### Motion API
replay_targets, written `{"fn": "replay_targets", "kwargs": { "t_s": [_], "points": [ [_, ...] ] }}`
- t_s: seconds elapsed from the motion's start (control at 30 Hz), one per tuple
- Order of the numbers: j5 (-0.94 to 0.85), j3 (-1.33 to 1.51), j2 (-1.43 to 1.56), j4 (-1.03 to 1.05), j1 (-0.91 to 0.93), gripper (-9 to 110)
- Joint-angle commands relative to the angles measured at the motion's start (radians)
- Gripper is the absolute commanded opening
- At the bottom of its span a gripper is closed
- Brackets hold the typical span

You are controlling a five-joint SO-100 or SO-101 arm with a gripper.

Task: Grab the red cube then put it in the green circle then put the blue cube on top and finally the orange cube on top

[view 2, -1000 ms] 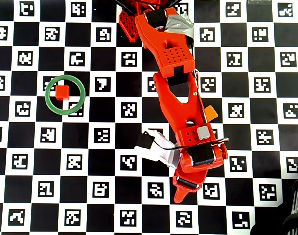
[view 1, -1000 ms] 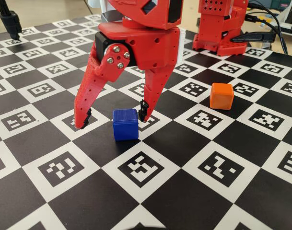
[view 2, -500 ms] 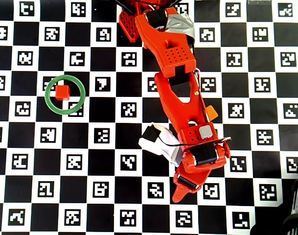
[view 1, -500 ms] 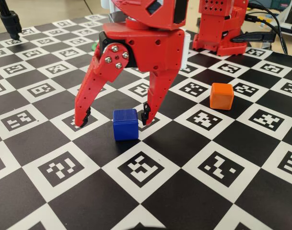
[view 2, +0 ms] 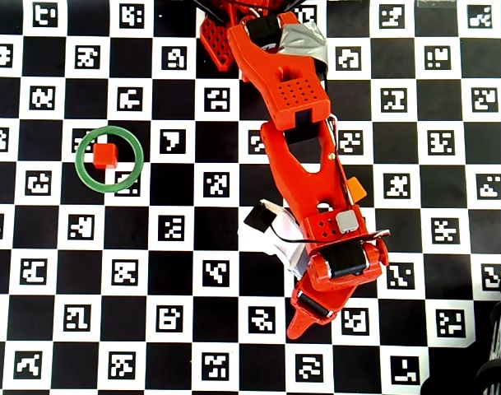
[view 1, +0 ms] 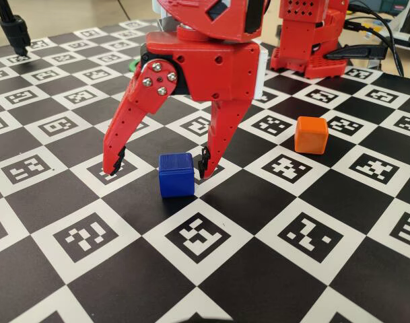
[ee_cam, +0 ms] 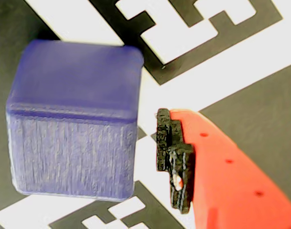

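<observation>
On the checkered marker bench (view 1: 272,269), your tool (view 1: 159,167) is hanging with its jaws spread wide, straddling the blue cube (view 1: 176,174) in the fixed view. One fingertip (view 1: 113,165) is sitting well off to the left of the cube, while the other fingertip (view 1: 205,161) is coming down just beside the cube's right rear edge; you cannot quite tell from this view whether it is touching. The wrist view is showing the blue cube (ee_cam: 73,119) resting on the board with a narrow strip of white showing between it and the black-padded fingertip (ee_cam: 173,157), so nothing is being held.

The orange cube (view 1: 311,134) is sitting on the bench to the right of the tool in the fixed view, well apart from the blue one. From overhead, you are seeing only a corner of the orange cube (view 2: 356,188) peeking out beside the arm (view 2: 303,156), and the blue cube is hidden under it. The red cube (view 2: 104,155) is lying inside the green circle (view 2: 80,169), left of the arm, slightly up and left of the ring's centre.
</observation>
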Motion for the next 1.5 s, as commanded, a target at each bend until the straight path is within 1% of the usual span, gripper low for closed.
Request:
{"fn": "replay_targets", "kwargs": {
  "t_s": [0.0,0.37,0.53,0.57,0.6,0.67,0.7,0.73,0.77,0.93,1.2,1.33,1.47],
  "points": [
    [0.003,-0.097,0.052,-0.006,-0.015,46],
    [0.014,-0.097,0.04,-0.003,-0.014,46],
    [0.009,-0.097,0.04,-0.005,-0.015,44],
    [0.008,-0.097,0.04,-0.005,-0.015,41],
    [0.003,-0.097,0.038,-0.005,-0.015,36],
    [0.015,-0.097,0.038,-0.002,-0.011,19],
    [0.017,-0.097,0.038,-0.002,-0.009,13],
    [0.009,-0.097,0.038,-0.006,-0.008,8],
    [0.0,-0.097,0.038,-0.006,-0.008,7],
    [-0.011,-0.097,0.038,-0.009,-0.012,5],
    [-0.003,-0.097,0.052,0.008,-0.012,5],
    [-0.005,-0.002,0.153,0.005,-0.017,5],
    [-0.046,0.08,0.272,0.012,-0.008,5]
  ]
}}
